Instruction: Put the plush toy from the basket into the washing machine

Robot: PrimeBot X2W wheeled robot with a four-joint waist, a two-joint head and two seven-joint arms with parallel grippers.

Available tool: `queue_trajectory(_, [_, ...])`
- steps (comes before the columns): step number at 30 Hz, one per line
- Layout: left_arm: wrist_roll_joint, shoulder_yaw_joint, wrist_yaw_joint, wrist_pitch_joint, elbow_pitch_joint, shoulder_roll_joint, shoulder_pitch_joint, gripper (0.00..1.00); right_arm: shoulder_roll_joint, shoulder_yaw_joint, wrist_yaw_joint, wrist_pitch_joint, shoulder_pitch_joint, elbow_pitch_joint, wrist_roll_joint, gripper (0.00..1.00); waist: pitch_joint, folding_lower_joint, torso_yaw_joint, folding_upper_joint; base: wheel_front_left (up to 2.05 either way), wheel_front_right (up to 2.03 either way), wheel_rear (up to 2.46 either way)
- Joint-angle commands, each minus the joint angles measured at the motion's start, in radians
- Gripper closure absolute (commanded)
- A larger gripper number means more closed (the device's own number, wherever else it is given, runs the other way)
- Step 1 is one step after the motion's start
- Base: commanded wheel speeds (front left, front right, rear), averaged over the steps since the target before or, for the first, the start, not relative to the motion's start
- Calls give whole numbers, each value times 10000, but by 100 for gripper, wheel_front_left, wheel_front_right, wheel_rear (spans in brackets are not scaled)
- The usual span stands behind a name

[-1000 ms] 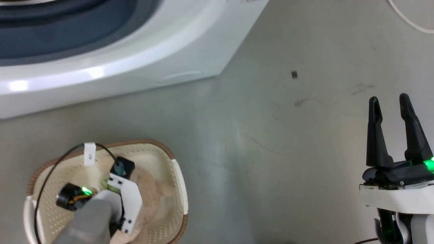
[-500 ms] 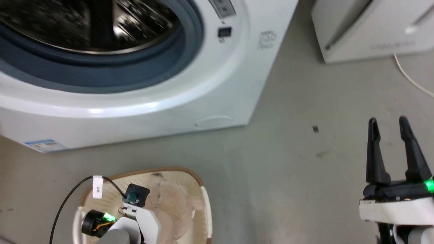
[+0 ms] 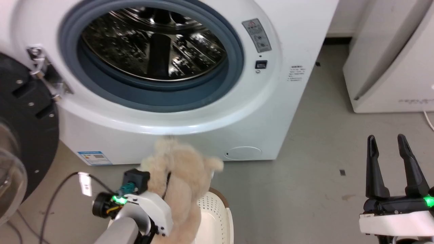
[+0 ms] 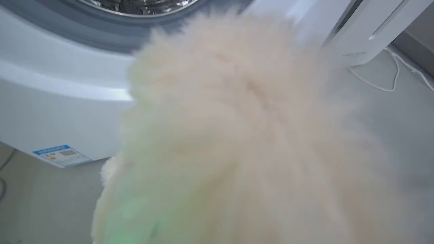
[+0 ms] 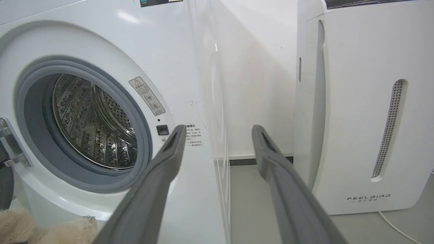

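Observation:
The fluffy cream-beige plush toy hangs above the basket, just below the washing machine's porthole. My left gripper is shut on it, fingers buried in the fur. In the left wrist view the plush toy is a close blur. The white washing machine stands with its steel drum exposed and its black-framed door swung out to the left. My right gripper is open and holds nothing at the lower right; in its own view the right gripper points past the machine's right side.
A white slanted appliance stands right of the washer, its lettered front close by. A white cable lies on the grey floor beside it. A black cable trails at the lower left.
The head camera has tilted up, bringing the drum and door into view. My left gripper has lifted the plush toy out of the basket. The right gripper stays open.

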Motion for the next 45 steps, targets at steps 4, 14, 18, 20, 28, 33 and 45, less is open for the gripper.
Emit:
queue_trajectory(4, [381, 858, 366, -125, -2270, 301, 768, 100, -2, 67, -7, -44, 270, -36, -120, 0, -142, 1, 140, 0, 0, 0, 0])
queue_trajectory(14, [1015, 3057, 490, -127, -6234, 423, 1134, 100, -2, 186, -7, -44, 73, -309, -303, 0, 715, 1, -251, 0, 0, 0, 0])
queue_trajectory(18, [1056, 3859, 319, -127, -6747, 459, 502, 100, -2, 173, -7, -44, -212, -428, -251, 0, 1450, 1, -565, 0, 0, 0, 0])
queue_trajectory(20, [1090, 4100, 231, -127, -6776, 570, 32, 100, -2, 173, -7, -44, -365, -486, -206, 0, 1846, 1, -741, 0, 0, 0, 0])
queue_trajectory(28, [1019, 4588, -75, 241, -6211, 1412, -2756, 100, -2, 151, -7, -44, -1022, -719, 126, 0, 3728, 1, -1562, 0, 0, 0, 0])
queue_trajectory(33, [1090, 4672, -241, 961, -5448, 2171, -4951, 100, -2, 190, -7, -44, -1446, -809, 368, 0, 4842, 1, -2068, 0, 0, 0, 0])
queue_trajectory(45, [1770, 4024, -493, 1631, -2362, 3158, -9367, 100, -2, 482, -7, -44, -1989, -793, 831, 0, 6560, 1, -2792, 0, 0, 0, 0])
